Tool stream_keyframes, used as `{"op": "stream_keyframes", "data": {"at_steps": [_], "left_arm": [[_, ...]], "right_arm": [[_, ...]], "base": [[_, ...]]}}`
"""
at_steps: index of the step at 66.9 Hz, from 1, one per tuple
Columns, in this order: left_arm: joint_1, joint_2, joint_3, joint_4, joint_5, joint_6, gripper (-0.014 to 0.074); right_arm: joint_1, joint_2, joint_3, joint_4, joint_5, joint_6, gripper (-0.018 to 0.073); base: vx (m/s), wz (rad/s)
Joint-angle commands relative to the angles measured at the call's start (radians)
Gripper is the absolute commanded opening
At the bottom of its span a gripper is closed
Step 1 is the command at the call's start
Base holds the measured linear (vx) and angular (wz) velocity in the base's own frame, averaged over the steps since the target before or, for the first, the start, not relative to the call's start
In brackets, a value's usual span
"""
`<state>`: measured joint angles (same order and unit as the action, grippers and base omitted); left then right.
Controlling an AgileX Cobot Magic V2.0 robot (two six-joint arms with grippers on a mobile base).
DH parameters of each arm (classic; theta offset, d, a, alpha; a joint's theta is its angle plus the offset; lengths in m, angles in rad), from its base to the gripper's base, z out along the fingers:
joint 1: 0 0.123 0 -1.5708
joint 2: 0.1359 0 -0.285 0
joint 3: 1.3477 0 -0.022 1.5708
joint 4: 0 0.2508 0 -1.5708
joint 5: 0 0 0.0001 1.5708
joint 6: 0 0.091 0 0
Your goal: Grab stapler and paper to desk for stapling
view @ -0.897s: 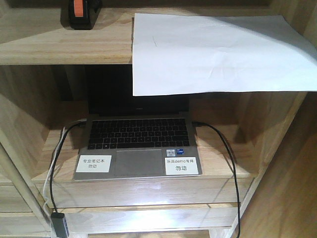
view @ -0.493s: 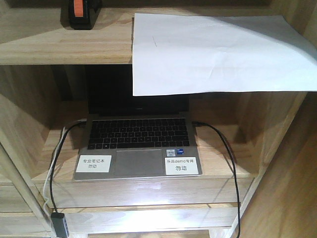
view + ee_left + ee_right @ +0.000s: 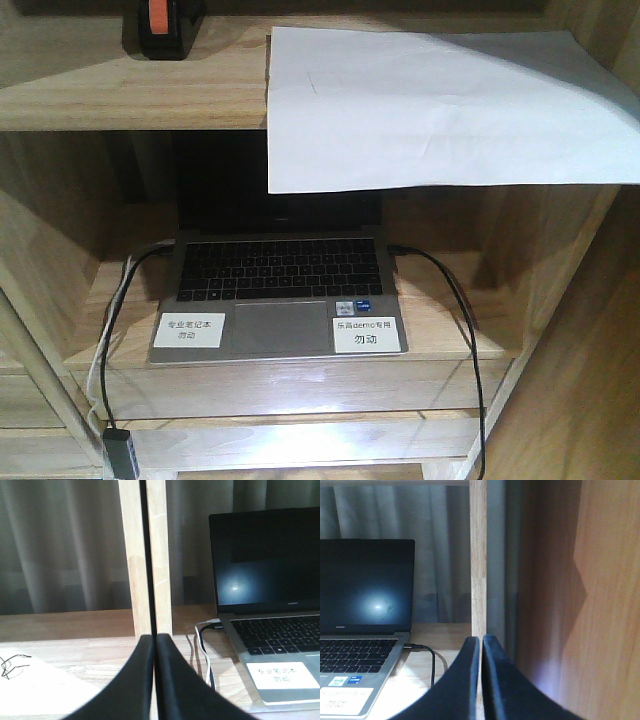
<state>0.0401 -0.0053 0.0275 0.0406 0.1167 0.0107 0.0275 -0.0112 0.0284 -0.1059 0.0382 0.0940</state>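
Right of your left fingers (image 3: 137, 680) sits an open silver-grey laptop (image 3: 270, 635), screen dark, with a white printed sticker (image 3: 281, 675) on its near palm rest. White and black cables (image 3: 200, 645) leave its left edge, just beside those fingers. Ahead of them stands a pale wooden upright (image 3: 160, 555) of the light-wood shelving unit (image 3: 130, 90), grey curtain (image 3: 60, 545) behind. A thin black cable (image 3: 432, 662) leaves the laptop's right side, left of your right fingers (image 3: 500, 680).

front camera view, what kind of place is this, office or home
Likely an office or study corner, though home is possible: a light-wood shelving unit holds an open laptop, and the shelf above carries a sheet of paper and a stapler.
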Motion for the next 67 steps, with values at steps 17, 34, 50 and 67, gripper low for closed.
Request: {"op": "stream_keyframes", "data": {"at_steps": [17,34,50,67], "left_arm": [[-0.004,-0.023,0.027,-0.005,-0.085,-0.011,-0.0007],[-0.004,-0.023,0.024,-0.005,-0.43,-0.011,-0.0007],[-0.004,-0.019,-0.115,-0.008,-0.503,-0.011,-0.0007],[-0.004,0.146,-0.458,-0.013,-0.094,-0.011,-0.0007]], "right_arm": [[0.0,-0.014,0.002,-0.009,-0.073,-0.006,-0.0009],[0.0,-0.014,0.002,-0.009,-0.073,-0.006,-0.0009],[0.0,-0.014,0.002,-0.009,-0.073,-0.006,-0.0009],[0.0,-0.014,0.002,-0.009,-0.073,-0.006,-0.0009]], "base": [[0.0,0.0],[0.0,0.0],[0.0,0.0],[0.0,0.0]]}}
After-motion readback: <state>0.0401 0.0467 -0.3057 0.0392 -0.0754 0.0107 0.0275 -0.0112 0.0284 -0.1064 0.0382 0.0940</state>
